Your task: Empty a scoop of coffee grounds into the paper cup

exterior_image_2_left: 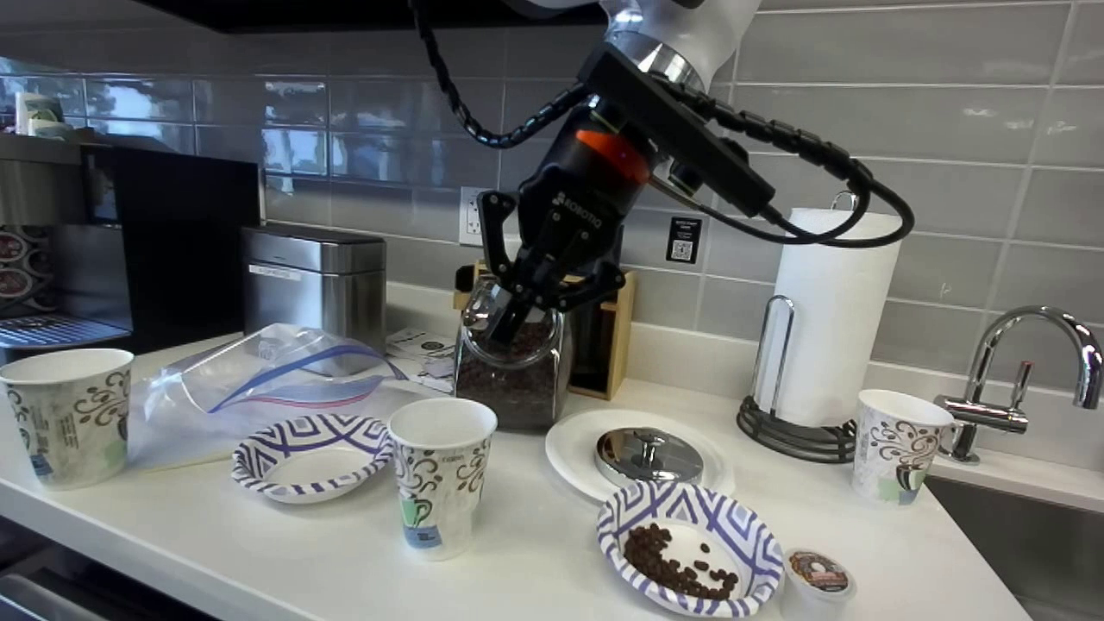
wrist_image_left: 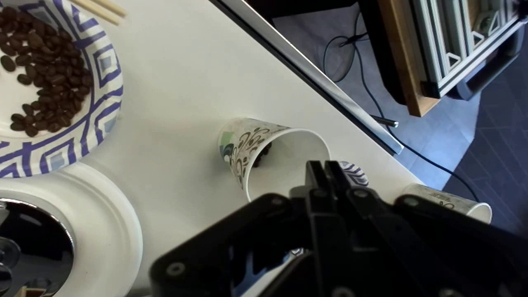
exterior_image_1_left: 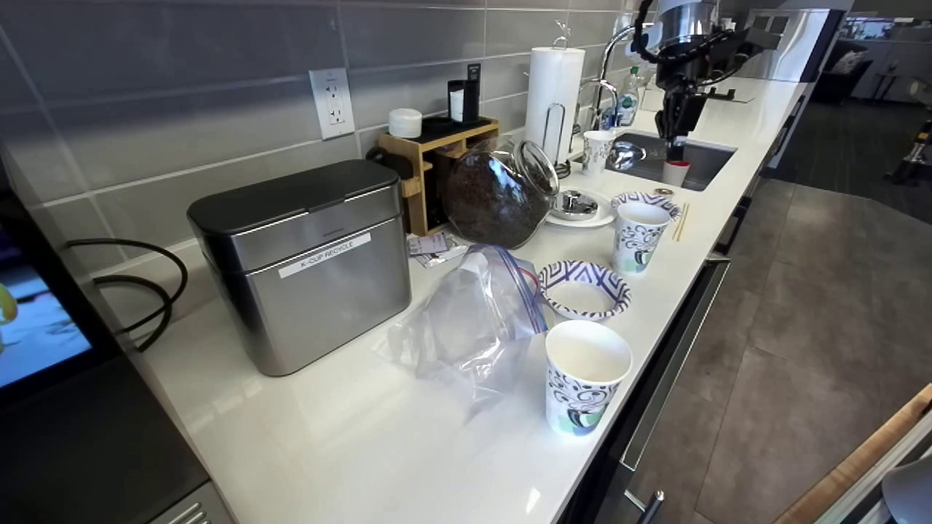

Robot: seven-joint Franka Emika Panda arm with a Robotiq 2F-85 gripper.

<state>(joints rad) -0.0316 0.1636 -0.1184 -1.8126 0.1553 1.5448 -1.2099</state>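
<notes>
On your worktop (exterior_image_2_left: 293, 552), the paper cup (exterior_image_2_left: 442, 483) stands upright toward the near edge in an exterior view, with dark bits (wrist_image_left: 261, 156) inside it in the wrist view. A patterned bowl (exterior_image_2_left: 315, 468) sits just to its left, a clear bag (exterior_image_2_left: 293, 397) and another cup (exterior_image_2_left: 73, 423) farther left. Behind stands a glass jar (exterior_image_2_left: 509, 392); to the right, a metal lid (exterior_image_2_left: 625, 457) and a bowl of beans (exterior_image_2_left: 742, 526). Your pincer (wrist_image_left: 324, 168) is closed, fingers (wrist_image_left: 316, 178) nearly together on a metal scoop, higher than the cup and apart from it.
</notes>
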